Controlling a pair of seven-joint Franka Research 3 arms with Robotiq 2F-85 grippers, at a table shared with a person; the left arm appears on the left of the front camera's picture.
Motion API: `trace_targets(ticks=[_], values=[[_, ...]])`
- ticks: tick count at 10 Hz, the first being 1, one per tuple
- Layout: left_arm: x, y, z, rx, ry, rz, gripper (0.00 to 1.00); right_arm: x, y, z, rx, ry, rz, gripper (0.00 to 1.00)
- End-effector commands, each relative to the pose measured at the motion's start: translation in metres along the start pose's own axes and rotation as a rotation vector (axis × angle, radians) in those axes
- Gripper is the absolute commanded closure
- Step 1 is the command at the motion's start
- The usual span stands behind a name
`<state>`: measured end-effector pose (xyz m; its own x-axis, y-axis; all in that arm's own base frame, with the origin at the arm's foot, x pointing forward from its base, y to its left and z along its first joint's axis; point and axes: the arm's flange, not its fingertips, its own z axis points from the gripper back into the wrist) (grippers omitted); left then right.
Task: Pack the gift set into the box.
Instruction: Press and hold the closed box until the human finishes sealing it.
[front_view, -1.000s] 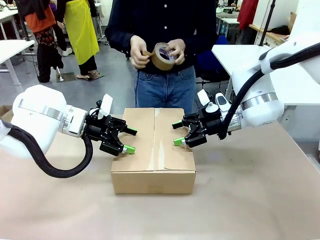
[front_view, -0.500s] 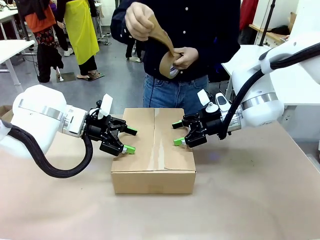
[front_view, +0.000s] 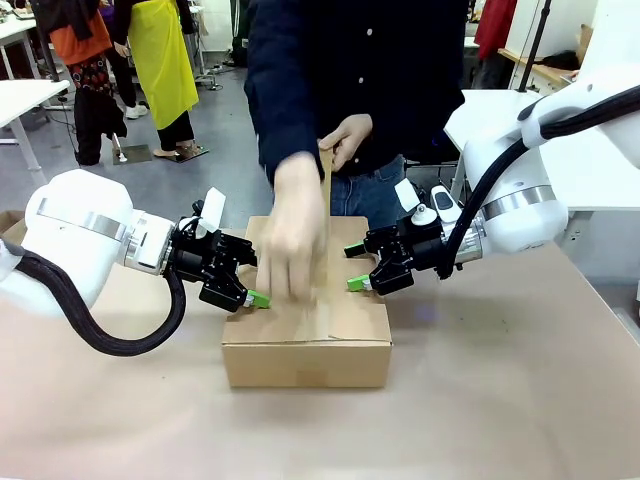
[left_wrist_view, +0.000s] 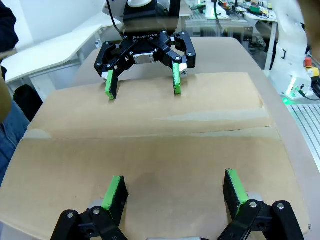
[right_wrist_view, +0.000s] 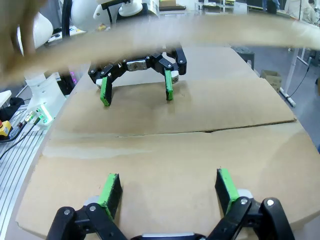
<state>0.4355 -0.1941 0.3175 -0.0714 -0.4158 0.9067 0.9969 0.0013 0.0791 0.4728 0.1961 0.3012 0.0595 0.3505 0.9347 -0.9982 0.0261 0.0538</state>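
The box (front_view: 305, 345) stands in the middle of the table with its top flaps folded shut. The gift set is hidden. My left gripper (front_view: 250, 282) is open, its green pads resting on the left flap (left_wrist_view: 150, 165). My right gripper (front_view: 354, 267) is open too, pads down on the right flap (right_wrist_view: 165, 150). In the left wrist view my left gripper (left_wrist_view: 173, 179) faces the right gripper (left_wrist_view: 142, 85) across the seam. The right wrist view has my right gripper (right_wrist_view: 167, 176) facing the left gripper (right_wrist_view: 135, 90). A person's hand (front_view: 290, 240) stretches a strip of brown tape (front_view: 326, 190) above the box top.
The person leans over the far edge of the table, the other hand (front_view: 347, 140) holding the tape above the box. The tape strip (right_wrist_view: 175, 32) blurs across the top of the right wrist view. Bare brown tabletop (front_view: 480, 400) lies around the box.
The person has leaned in and brought one hand down from chest height to above the box top, drawing the tape strip over the seam. Both grippers have stayed where they were.
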Motion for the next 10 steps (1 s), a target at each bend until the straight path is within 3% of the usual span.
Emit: trace_targets(ticks=[1,10], values=[[-0.0016,-0.0016,-0.0001,0.002,0.007,0.002,0.0,-0.001,0.0014,-0.0023,0.006,0.01,0.003,0.0],[-0.0016,-0.0016,-0.0001,0.002,0.007,0.002,0.0,-0.001,0.0014,-0.0023,0.006,0.01,0.003,0.0]])
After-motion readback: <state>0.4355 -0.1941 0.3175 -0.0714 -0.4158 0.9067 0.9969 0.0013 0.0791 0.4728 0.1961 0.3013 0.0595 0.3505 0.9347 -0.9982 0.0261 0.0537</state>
